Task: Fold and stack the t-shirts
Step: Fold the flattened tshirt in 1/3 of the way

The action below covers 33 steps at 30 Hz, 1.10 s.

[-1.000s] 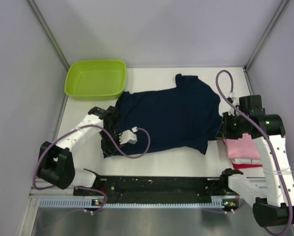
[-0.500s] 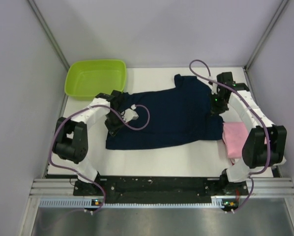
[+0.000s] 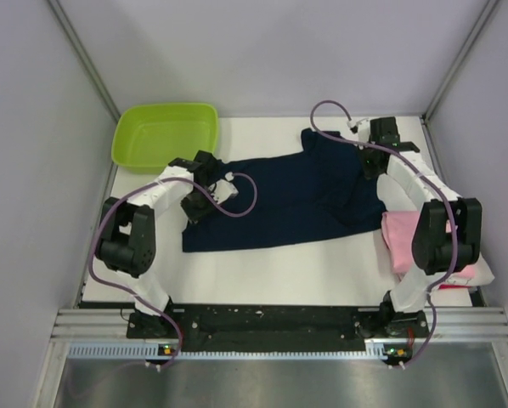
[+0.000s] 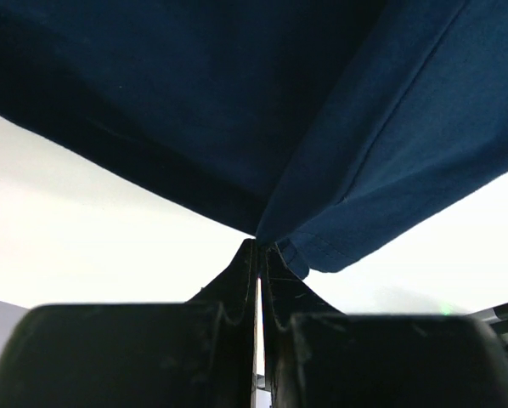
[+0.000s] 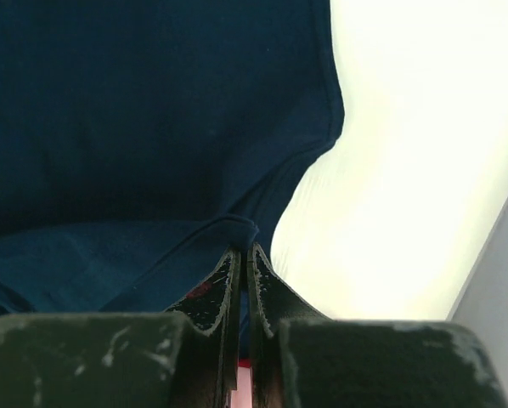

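L arm (image 3: 156,192), R arm (image 3: 415,180): white links, blk joints, 1 purple cable each; blk scuffed fingers (image 5: 213,299).

I see the navy shirt (image 3: 292,200) lying across the middle, plain and dark, rumpled, with one short sleeve pointing to the far side. Its left and right edges are gathered into pinched folds, hems showing. On the right, just beside it, a pink shirt (image 3: 404,240) lies folded into a rectangle on top of a white shirt (image 3: 479,272).
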{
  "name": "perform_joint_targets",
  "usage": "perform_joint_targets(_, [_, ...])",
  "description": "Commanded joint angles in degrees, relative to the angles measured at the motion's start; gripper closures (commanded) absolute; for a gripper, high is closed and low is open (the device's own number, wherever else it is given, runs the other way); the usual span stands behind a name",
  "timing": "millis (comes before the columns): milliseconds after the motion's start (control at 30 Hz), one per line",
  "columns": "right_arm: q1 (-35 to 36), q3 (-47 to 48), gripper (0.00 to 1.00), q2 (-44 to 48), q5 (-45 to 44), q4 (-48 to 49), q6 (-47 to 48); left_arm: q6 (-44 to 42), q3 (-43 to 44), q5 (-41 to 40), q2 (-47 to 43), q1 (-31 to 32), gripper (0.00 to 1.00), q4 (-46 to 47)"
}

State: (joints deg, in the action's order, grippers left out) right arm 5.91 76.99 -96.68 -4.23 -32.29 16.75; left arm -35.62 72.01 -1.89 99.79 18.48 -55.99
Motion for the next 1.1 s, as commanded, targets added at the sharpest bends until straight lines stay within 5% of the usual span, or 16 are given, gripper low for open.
perform_joint_targets(0, [0.42, 4.39, 1.0, -1.13, -1.75, 4.34, 5.13, 1.16, 1.73, -3.21, 1.02, -0.11, 1.0, 1.5])
perform_joint_targets(200, [0.42, 8.08, 1.0, -6.4, -1.13, 5.14, 6.62, 2.04, 2.17, -3.99, 1.29, -0.11, 1.0, 1.76])
perform_joint_targets(367, [0.42, 11.51, 0.98, -11.32, 2.55, 6.89, 8.03, 2.48, 1.65, -5.05, 1.29, -0.11, 0.89, 2.81])
perform_joint_targets(433, [0.42, 14.57, 0.91, -13.96, 3.26, 8.99, 7.07, 2.83, 1.73, -6.45, 1.37, -0.11, 0.85, 3.69])
perform_joint_targets(567, [0.42, 24.23, 0.45, -21.07, -2.5, 8.93, 0.85, 2.83, 2.61, -10.93, 0.5, -0.46, 0.59, 5.8])
perform_joint_targets(700, [0.24, 34.18, 0.38, -22.51, -14.04, -2.49, -7.85, 1.17, 4.89, -17.35, -4.67, -2.65, 0.49, 8.61])
perform_joint_targets(800, [0.24, 28.24, 0.35, -12.79, -12.05, -5.23, -15.76, -1.28, 5.25, -9.75, -11.26, -3.19, 0.48, 7.39])
perform_joint_targets(900, [0.24, 17.79, 0.35, -2.23, -7.21, -5.5, -25.6, -6.81, -0.62, 4.49, -17.94, -0.56, 0.58, 4.58])
perform_joint_targets(1067, [0.33, 0.21, 0.42, 7.55, -0.17, -6.63, -36.25, -11.92, -13.18, 7.08, -18.23, 3.23, 0.61, 3.77])
